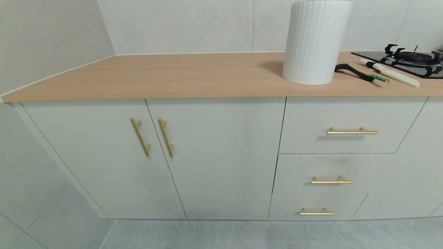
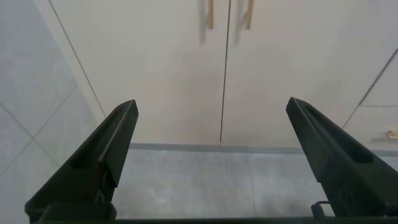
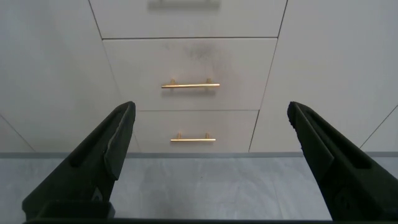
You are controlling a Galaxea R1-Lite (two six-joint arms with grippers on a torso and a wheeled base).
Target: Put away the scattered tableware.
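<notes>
On the wooden countertop (image 1: pixel 173 74) at the right stands a tall white ribbed holder (image 1: pixel 315 41). Beside it lie a black-handled utensil (image 1: pixel 353 71), a green-patterned stick (image 1: pixel 379 78) and a cream knife-like piece (image 1: pixel 394 74). My left gripper (image 2: pixel 211 115) is open and held low, facing the double cabinet doors (image 2: pixel 224 68) and the floor. My right gripper (image 3: pixel 211 118) is open too, facing the drawers, with the middle drawer handle (image 3: pixel 190 84) and lower drawer handle (image 3: pixel 193 139) ahead. Nothing lies between either pair of fingers.
A black gas hob (image 1: pixel 412 58) sits at the far right of the counter. Below are two cabinet doors with gold handles (image 1: pixel 140 136) and three drawers with gold bars (image 1: pixel 352 131). Tiled wall stands behind, grey floor (image 1: pixel 242 235) below.
</notes>
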